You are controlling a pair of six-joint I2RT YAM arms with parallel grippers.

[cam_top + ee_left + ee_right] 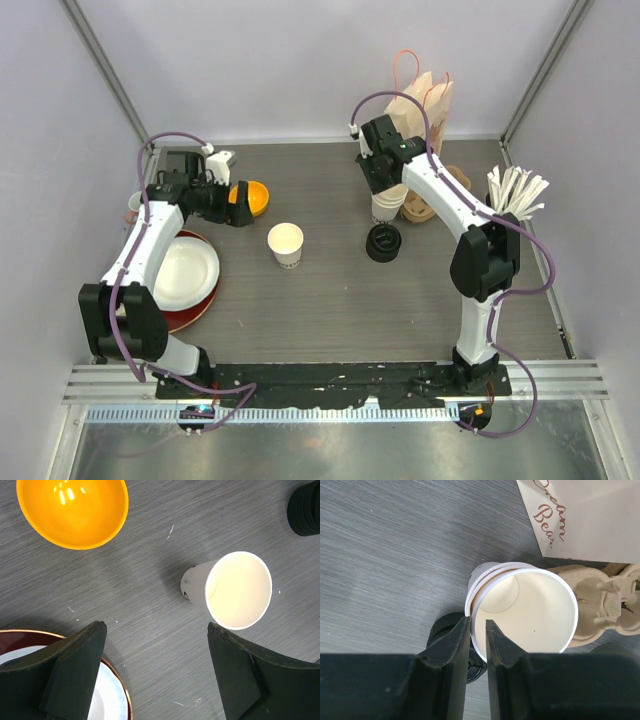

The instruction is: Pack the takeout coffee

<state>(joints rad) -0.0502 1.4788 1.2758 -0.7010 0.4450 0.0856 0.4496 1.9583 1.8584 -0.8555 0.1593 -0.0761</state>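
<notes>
One white paper cup (285, 243) stands open and lidless mid-table; it also shows in the left wrist view (235, 590). My left gripper (232, 208) hovers open and empty (156, 627) left of it, beside the orange bowl (255, 196). My right gripper (383, 188) is closing on the rim of another lidless white cup (530, 610), one finger inside and one outside (478, 625). That cup sits tilted in the top of a stack of cups (481, 574). A stack of black lids (384, 243) stands just in front of it.
A paper bag (425, 105) and a cardboard cup carrier (432, 205) stand at the back right, with white sticks (515, 190) further right. Stacked plates (185, 270) lie at the left. A small cup (135, 203) sits by the left wall.
</notes>
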